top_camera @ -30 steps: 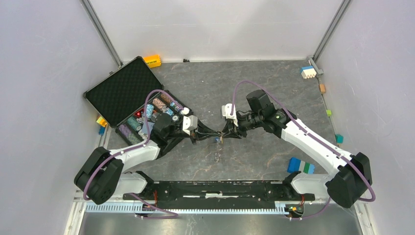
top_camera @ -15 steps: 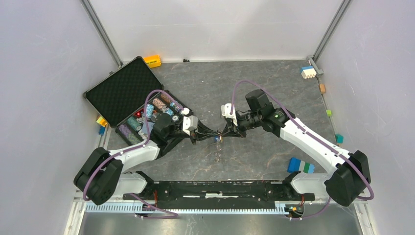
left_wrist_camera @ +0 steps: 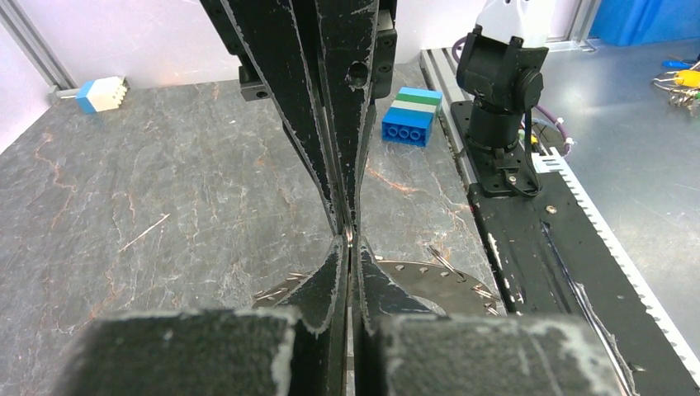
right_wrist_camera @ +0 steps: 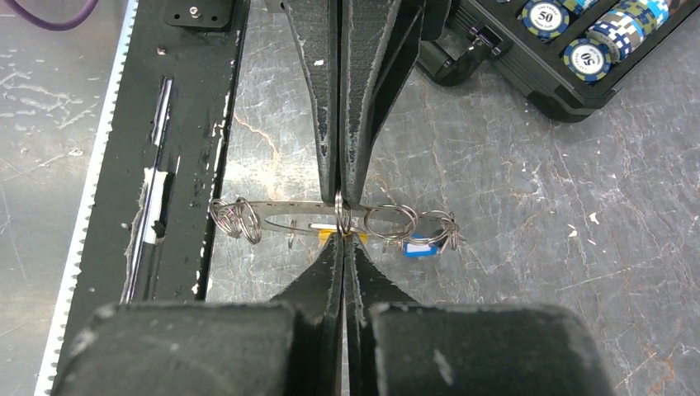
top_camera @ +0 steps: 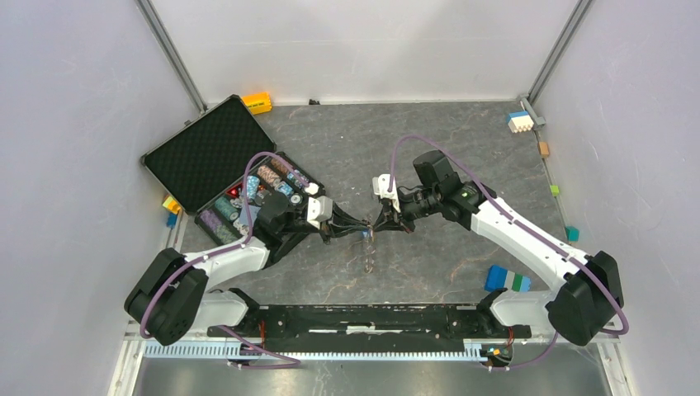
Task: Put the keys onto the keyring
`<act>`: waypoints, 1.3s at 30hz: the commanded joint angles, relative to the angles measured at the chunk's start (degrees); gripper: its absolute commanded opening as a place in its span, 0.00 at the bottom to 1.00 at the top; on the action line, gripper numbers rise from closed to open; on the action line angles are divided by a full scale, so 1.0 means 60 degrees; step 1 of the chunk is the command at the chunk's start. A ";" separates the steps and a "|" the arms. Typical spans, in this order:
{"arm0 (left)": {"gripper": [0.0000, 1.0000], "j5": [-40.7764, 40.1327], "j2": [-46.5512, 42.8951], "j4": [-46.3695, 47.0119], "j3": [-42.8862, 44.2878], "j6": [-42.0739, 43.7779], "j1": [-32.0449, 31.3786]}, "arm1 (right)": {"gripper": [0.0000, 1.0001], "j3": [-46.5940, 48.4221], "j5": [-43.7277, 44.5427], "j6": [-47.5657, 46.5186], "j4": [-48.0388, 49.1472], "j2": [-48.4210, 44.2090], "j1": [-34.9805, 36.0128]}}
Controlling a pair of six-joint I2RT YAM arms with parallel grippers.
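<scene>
My two grippers meet tip to tip above the middle of the table. The keyring [right_wrist_camera: 281,204] is a thin silvery loop hanging upright between them, with small split rings strung on it. In the left wrist view the keyring [left_wrist_camera: 437,285] shows as a grey arc. My left gripper [left_wrist_camera: 349,239] is shut on the loop's edge. My right gripper [right_wrist_camera: 341,237] is shut on it from the opposite side, at a small ring. A yellow key [right_wrist_camera: 328,236] peeks out behind the right tips. A blue key [right_wrist_camera: 419,247] hangs from rings just right of them. From above, a strand [top_camera: 369,257] dangles below the tips.
An open black case [top_camera: 202,153] holding poker chips [right_wrist_camera: 588,51] lies at the left, close behind my left arm. A blue-green block [top_camera: 507,279] sits near the right base. A white-blue block [top_camera: 518,121] and an orange block [top_camera: 257,101] lie along the back wall.
The right gripper's jaws have closed over the last second. Both grippers stayed tip to tip, shifting only slightly.
</scene>
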 commanded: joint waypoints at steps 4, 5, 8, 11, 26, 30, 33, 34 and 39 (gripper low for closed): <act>0.02 0.0352 -0.0246 0.1136 -0.0004 -0.0263 -0.0049 | 0.00 0.0051 -0.0229 -0.0055 0.0104 0.0155 -0.0054; 0.02 0.0366 -0.0244 0.1184 -0.0002 -0.0300 -0.0038 | 0.00 0.0048 -0.0228 -0.0068 0.0097 0.0167 -0.0044; 0.02 0.0396 -0.0242 0.1232 -0.0002 -0.0349 -0.0037 | 0.00 0.0051 -0.0264 -0.0064 0.0082 0.0194 -0.0050; 0.02 0.0422 -0.0244 0.1277 0.0009 -0.0411 -0.0036 | 0.00 0.0068 -0.0316 -0.0071 0.0082 0.0218 -0.0044; 0.02 0.0444 -0.0202 0.1339 -0.0002 -0.0459 -0.0037 | 0.22 0.0186 -0.0188 -0.0316 -0.0099 0.0056 -0.0030; 0.02 0.0415 -0.0170 0.1353 0.0020 -0.0511 -0.0042 | 0.28 -0.0014 -0.0126 -0.0452 0.0040 -0.0386 -0.0047; 0.02 0.0396 -0.0136 0.1450 0.0027 -0.0623 -0.0039 | 0.29 -0.0022 -0.0377 -0.0417 0.0141 -0.0546 -0.0051; 0.02 0.0396 -0.0141 0.1484 0.0028 -0.0671 -0.0036 | 0.30 -0.0001 -0.0414 -0.0416 0.0142 -0.0553 -0.0048; 0.02 0.0360 -0.0153 0.1486 0.0027 -0.0705 -0.0036 | 0.31 0.0015 -0.0820 -0.0447 0.0201 -0.0567 -0.0044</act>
